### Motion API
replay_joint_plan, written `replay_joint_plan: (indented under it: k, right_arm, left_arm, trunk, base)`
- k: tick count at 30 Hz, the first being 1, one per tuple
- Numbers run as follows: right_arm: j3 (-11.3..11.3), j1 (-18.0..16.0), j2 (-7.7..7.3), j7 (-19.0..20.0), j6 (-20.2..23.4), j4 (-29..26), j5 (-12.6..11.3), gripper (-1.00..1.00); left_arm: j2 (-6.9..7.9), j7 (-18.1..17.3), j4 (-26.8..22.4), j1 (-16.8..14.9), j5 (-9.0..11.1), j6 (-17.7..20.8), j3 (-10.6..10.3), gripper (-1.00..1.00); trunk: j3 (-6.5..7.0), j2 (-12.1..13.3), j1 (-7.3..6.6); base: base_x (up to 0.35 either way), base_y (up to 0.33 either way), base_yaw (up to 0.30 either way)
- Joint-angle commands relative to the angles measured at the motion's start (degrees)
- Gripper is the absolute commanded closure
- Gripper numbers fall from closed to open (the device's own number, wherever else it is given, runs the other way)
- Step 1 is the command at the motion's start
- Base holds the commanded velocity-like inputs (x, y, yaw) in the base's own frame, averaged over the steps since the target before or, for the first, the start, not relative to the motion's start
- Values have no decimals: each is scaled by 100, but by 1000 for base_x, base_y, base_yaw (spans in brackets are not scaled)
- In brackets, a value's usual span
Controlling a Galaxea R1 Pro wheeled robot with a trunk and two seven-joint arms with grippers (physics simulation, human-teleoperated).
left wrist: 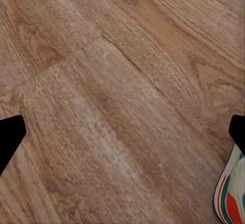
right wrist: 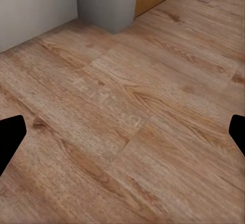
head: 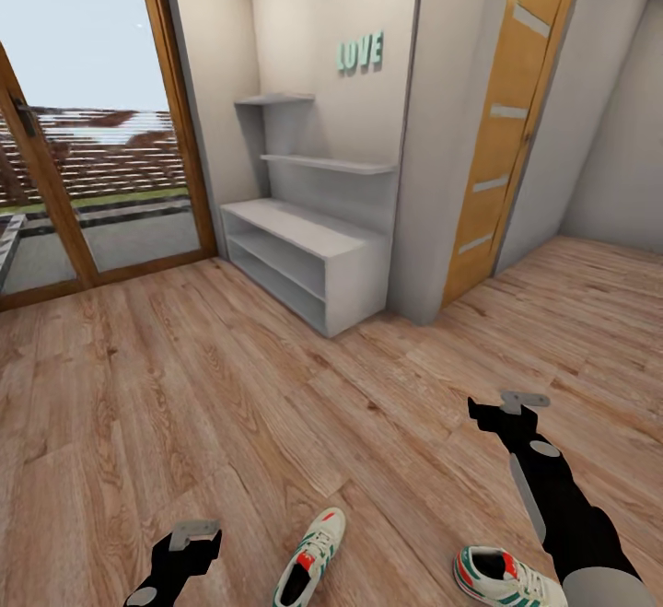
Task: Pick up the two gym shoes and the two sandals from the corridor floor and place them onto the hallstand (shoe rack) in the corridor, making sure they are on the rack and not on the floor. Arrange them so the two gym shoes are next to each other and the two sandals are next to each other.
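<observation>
Two gym shoes [head: 311, 556] [head: 506, 579] are lying well apart on the corridor floor [head: 230, 404], both partly cut off by the frame, while the hallstand [head: 308, 252] is standing bare against the far wall beside a wooden door [head: 506, 119]. The left gripper [head: 189, 542] and right gripper [head: 502, 409] are hovering over bare planks, jaws spread, holding nothing.

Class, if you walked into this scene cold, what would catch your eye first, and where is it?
Two gym shoes lie apart on the corridor floor near the robot, between its raised arms. Ahead, the grey-white hallstand stands against the wall, its shelves bare, under mint LOVE lettering.
</observation>
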Motion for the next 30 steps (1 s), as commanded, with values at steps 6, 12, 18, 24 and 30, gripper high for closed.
replay_joint_plan:
  k: [6,12,18,24,30]
  right_arm:
    - [5,-2,-24,8,33,-2,82,-100]
    - [3,-2,-35,-5,26,-31,203,-100]
    - [0,-2,-35,-8,25,-53,207,-100]
    - [-7,-2,-35,-8,28,-53,202,-100]
    - [-9,-2,-35,-8,25,-52,199,-100]
  left_arm:
    - [1,-2,5,-3,32,-18,-9,-100]
    - [1,-2,9,-3,32,-18,-8,-100]
    - [1,-2,10,-5,32,-18,-8,-100]
    - [1,-2,10,-10,32,-18,-8,-100]
    - [1,-2,10,-8,32,-20,-8,-100]
  trunk:
    - [-4,-2,-1]
    - [-4,-2,-1]
    - [-4,-2,-1]
    - [-4,-2,-1]
    - [-4,-2,-1]
  base:
    - [0,0,-14]
    - [0,0,-1]
    - [0,0,0]
    - [0,0,-92]
    - [0,1,-259]
